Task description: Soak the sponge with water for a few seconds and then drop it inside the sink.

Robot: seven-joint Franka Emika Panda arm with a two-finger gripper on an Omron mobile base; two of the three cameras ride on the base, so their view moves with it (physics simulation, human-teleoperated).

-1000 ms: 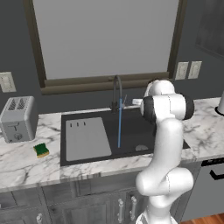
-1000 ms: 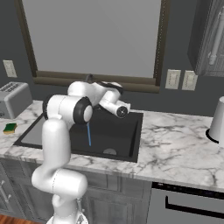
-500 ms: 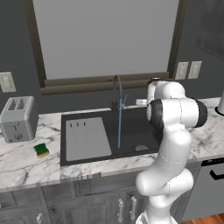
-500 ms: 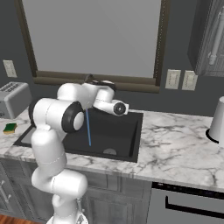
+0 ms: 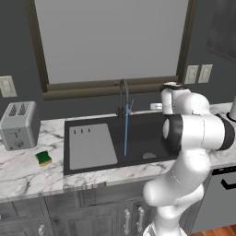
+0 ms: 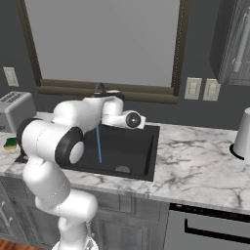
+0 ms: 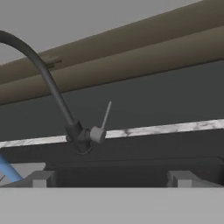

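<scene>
One big dark charcoal rectangular sink (image 5: 152,133) with its light grey ribbed drainboard panel (image 5: 91,146) sits sunk in the white marble countertop (image 5: 27,173), and the thin blue stream of water (image 5: 126,136) runs straight down from the dark curved gooseneck faucet (image 5: 123,94) into the basin. Up over the sink's right rear corner the two-finger gripper (image 7: 112,177) has its dark tips spread wide apart and nothing between them, looking straight at the faucet base and its thin lever. Way off to the left, the small yellow sponge with the green scouring top (image 5: 44,157) lies on the marble, just in front of the silver two-slot toaster (image 5: 18,124) and well apart from the gripper.
</scene>
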